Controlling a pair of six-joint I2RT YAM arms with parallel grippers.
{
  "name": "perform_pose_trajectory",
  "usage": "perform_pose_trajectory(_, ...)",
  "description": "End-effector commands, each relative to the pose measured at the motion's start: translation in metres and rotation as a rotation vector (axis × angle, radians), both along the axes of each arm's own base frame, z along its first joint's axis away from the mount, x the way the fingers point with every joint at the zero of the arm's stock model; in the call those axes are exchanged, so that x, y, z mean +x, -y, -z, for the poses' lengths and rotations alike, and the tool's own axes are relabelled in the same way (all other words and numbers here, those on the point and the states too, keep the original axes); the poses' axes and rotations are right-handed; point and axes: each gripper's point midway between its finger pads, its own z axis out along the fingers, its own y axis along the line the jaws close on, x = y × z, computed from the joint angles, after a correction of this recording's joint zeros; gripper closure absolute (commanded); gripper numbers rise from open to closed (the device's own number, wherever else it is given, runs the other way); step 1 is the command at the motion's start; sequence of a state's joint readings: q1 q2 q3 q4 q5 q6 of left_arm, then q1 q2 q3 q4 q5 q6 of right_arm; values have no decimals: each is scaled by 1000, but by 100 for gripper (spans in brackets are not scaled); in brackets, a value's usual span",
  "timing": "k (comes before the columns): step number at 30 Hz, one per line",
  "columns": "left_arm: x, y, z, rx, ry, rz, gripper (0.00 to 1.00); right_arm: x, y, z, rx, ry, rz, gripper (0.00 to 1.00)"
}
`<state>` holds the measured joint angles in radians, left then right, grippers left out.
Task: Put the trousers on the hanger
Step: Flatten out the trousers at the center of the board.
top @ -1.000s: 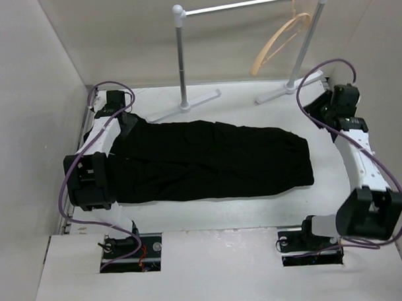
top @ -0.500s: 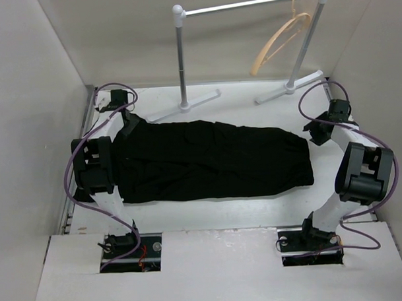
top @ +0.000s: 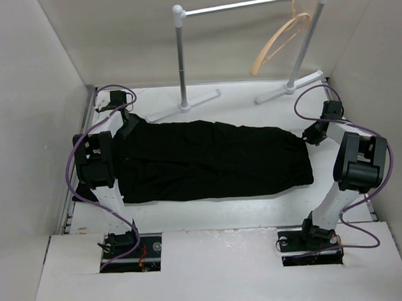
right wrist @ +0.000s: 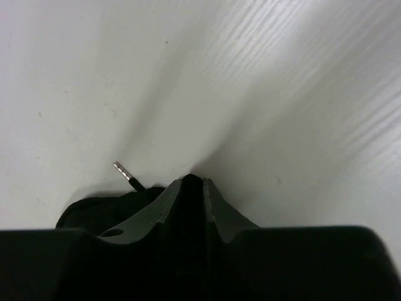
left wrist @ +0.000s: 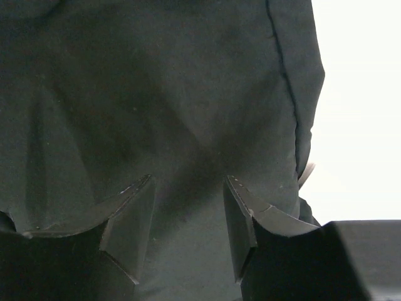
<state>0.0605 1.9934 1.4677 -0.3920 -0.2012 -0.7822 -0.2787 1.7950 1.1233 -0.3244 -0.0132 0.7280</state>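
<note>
The black trousers [top: 214, 160] lie flat across the table, lengthwise from left to right. The tan hanger [top: 280, 41] hangs by its hook on the white rack's bar at the back right. My left gripper [top: 127, 126] is at the trousers' far left corner. In the left wrist view it [left wrist: 188, 188] is open, with black fabric [left wrist: 156, 94] under and between its fingers. My right gripper [top: 312, 135] is at the trousers' far right corner. In the right wrist view it [right wrist: 194, 183] is closing on a thin fold of black fabric [right wrist: 84, 210] between the fingers; a cord tip [right wrist: 123, 170] sticks out beside it.
The white tubular rack [top: 242, 5] stands at the back, with its feet [top: 186, 106] on the table just behind the trousers. White walls close in on the left, right and back. Purple cables loop off both arms.
My right arm has come down, and its gripper now sits at the trousers' right end. My left arm's elbow has shifted back; its gripper stays at the left corner.
</note>
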Motion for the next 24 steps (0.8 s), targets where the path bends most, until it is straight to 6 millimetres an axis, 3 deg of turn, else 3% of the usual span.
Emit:
perform_pose_trajectory(1,9,-2,-23,9,57,7,55,27,-7,-14,15,68,-37,81)
perform_pose_trajectory(6,3,-5,-19,7,43,0,55,48,-2,-29,15,109,-22,93)
perform_pose_trajectory(14,0,-18,-39,11,83,-28,54,64,51,-85,-41,291,171,95)
perform_pose_trajectory(20,5,-24,-31,22,71,-37,54,69,71,-93,-48,316,224,95)
perform_pose_trajectory(24,8,-30,-5,17,13,-47,54,67,78,-90,-43,315,235,90)
